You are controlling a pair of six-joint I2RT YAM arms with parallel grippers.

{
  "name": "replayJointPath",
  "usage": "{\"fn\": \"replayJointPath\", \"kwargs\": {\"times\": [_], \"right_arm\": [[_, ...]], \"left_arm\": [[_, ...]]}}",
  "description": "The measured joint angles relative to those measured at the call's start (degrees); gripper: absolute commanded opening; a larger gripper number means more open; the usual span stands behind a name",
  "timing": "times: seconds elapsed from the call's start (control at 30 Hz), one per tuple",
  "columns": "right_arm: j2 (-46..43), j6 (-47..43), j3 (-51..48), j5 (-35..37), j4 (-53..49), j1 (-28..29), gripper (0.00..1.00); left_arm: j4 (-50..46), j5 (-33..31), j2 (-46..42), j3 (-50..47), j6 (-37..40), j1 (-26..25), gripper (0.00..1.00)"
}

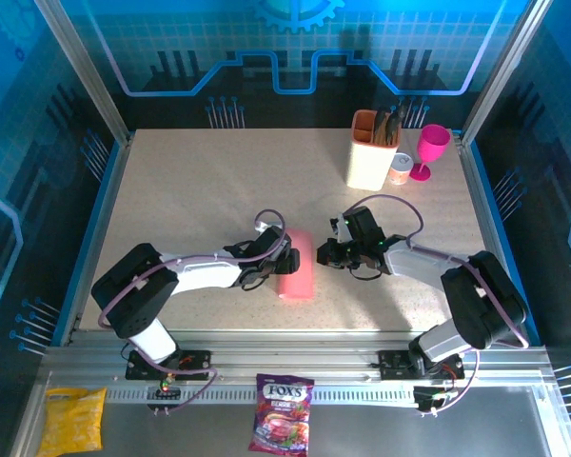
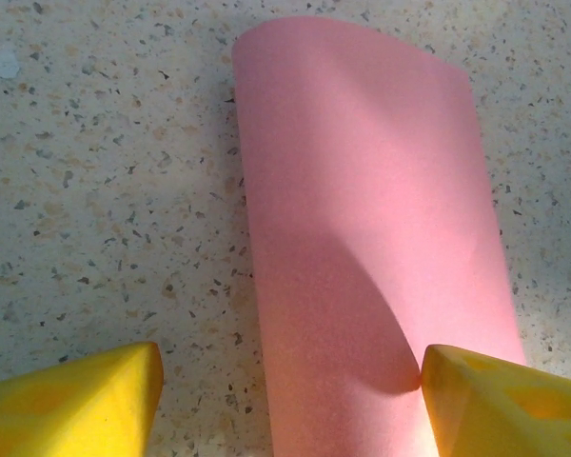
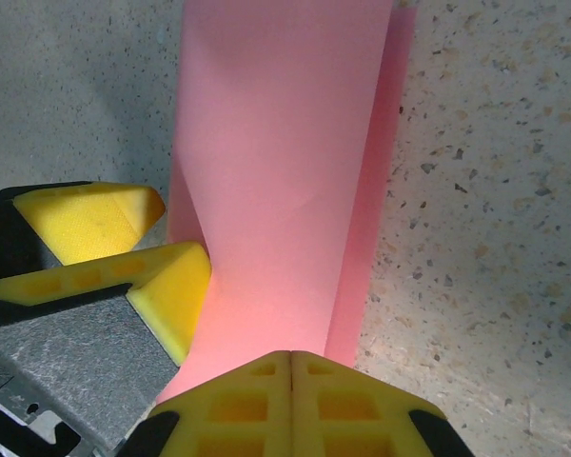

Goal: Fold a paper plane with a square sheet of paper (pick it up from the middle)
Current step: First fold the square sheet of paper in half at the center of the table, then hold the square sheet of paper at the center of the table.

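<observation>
- Left fingers (image 2: 86, 405): spread apart; the paper plane (image 2: 362, 238), a folded pink sheet, lies on the tabletop (image 2: 105, 190) between them, one tip touching its edge
- Right fingers (image 3: 290, 405): pressed together, tips at the sheet's edge; a pinch cannot be confirmed

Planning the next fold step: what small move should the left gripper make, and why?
Probably lower the left gripper to press the bulging fold of the paper plane flat. The sheet is doubled over but arched, uncreased; the left fingers are open, one touching it, and the right gripper looks shut at its edge.
</observation>
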Motion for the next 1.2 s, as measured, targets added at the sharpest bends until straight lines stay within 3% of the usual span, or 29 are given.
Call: {"fn": "replayJointPath", "kwargs": {"times": [1.2], "right_arm": [[7.6,0.9,2.6,-1.4,2.8,3.0,0.00]], "left_arm": [[0.3,-0.4,2.5,0.6,-1.0,-0.1,0.73]]}}
